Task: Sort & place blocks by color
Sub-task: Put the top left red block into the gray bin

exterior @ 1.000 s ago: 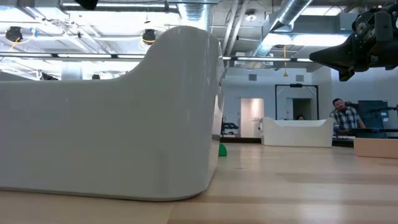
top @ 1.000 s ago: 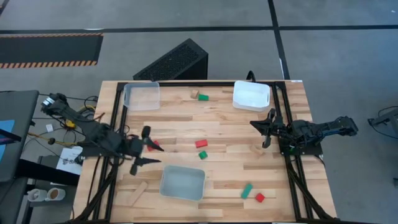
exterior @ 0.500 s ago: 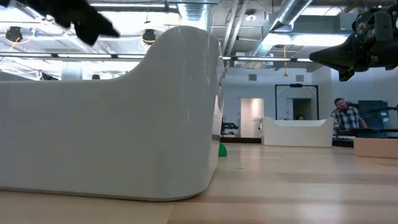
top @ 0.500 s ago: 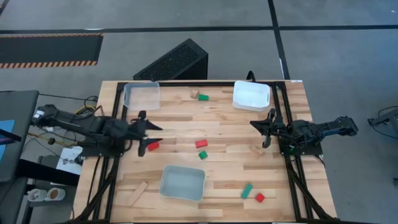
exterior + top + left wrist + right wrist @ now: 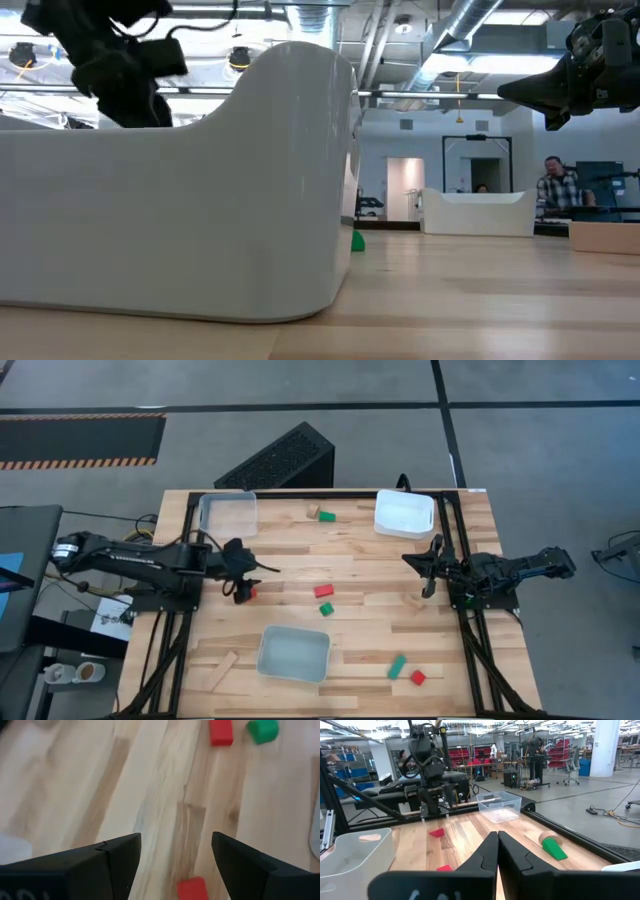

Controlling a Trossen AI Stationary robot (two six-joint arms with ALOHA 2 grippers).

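My left gripper (image 5: 243,582) stands open over the table's left middle and slants down. A small red block (image 5: 192,889) lies flat on the wood just under and between its fingers, untouched; it also shows in the high view (image 5: 250,593). Farther right lie another red block (image 5: 323,590) and a green block (image 5: 325,609). A green block (image 5: 397,666) and a red block (image 5: 417,677) lie near the front right. A wood block (image 5: 313,511) and a green block (image 5: 327,516) lie at the far edge. My right gripper (image 5: 428,570) waits shut and level at the right.
A translucent tray (image 5: 227,513) stands far left, a white tray (image 5: 404,513) far right, and a third tray (image 5: 294,653) near the front middle, filling the low view. A wood bar (image 5: 222,668) lies front left. A wood block (image 5: 412,600) lies beside the right arm.
My left gripper has swung from the near left toward the table's far edge. It has tipped downward and sunk, and now stands over the red block. That block has stayed where it was.
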